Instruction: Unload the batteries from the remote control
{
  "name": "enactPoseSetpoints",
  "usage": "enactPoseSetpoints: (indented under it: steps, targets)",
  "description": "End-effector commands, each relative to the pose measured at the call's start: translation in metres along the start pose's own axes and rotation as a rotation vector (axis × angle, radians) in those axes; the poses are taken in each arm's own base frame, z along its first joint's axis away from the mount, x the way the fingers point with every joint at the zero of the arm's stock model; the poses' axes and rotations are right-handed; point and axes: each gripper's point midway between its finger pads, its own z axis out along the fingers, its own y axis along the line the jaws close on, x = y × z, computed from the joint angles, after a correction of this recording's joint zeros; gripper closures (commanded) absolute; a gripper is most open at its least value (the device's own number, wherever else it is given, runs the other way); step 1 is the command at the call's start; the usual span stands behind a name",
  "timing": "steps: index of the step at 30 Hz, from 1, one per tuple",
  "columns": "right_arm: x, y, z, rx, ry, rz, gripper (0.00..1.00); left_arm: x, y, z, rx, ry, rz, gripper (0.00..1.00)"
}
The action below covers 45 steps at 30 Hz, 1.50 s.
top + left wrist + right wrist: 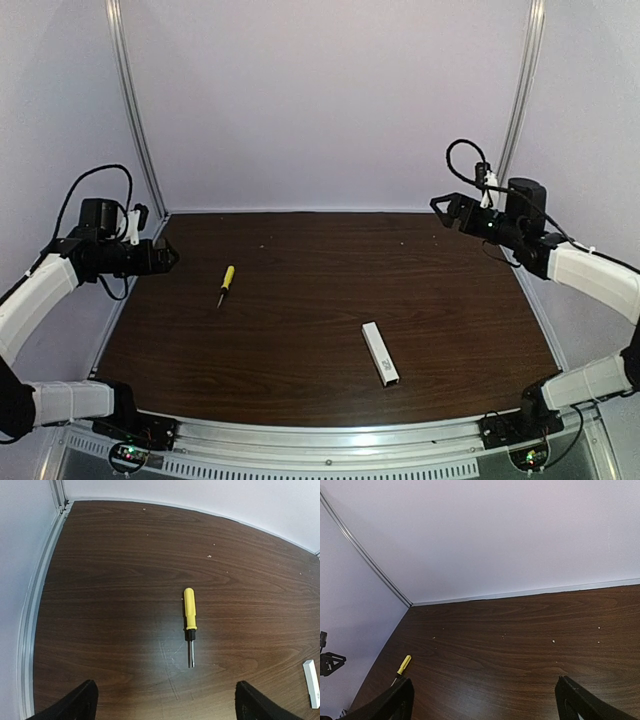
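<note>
Both hands, left hand (168,257) and right hand (440,208), hang spread and empty at the tabletop's (300,330) side edges, so the right hand, with the remote control (380,353) lying below and inward of it, should probably reach down and grip its long sides squarely.

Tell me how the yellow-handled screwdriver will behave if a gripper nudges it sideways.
The screwdriver lies flat on the table, and its handle looks rounded, so a sideways nudge would probably roll it rather than slide it. The thin metal shaft is narrower than the handle, so it may curve as it rolls. It looks stiff, unlikely to bend.
</note>
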Motion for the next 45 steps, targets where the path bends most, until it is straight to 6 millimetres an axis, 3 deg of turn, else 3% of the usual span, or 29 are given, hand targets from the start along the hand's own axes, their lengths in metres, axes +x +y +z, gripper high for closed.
enactPoseSetpoints:
  steps: [1, 10, 26, 37, 45]
  targets:
    - [0.024, 0.002, 0.005, 0.153, 0.112, -0.092, 0.00, -0.004, -0.002, -0.002, 0.014, 0.000, -0.007, 0.03]
    - [0.077, 0.033, 0.020, 0.277, 0.323, -0.231, 0.00, 0.006, -0.008, -0.004, 0.041, 0.011, -0.018, 0.03]
    - [0.193, 0.072, 0.012, 0.313, 0.669, -0.412, 0.00, 0.022, -0.014, -0.011, 0.072, 0.019, -0.080, 0.03]
    - [0.263, 0.077, -0.013, 0.293, 0.830, -0.410, 0.00, 0.024, -0.017, -0.002, 0.097, 0.042, -0.062, 0.03]
    - [0.285, 0.059, -0.026, 0.387, 0.818, -0.291, 0.00, 0.027, -0.016, 0.002, 0.095, 0.057, -0.062, 0.03]
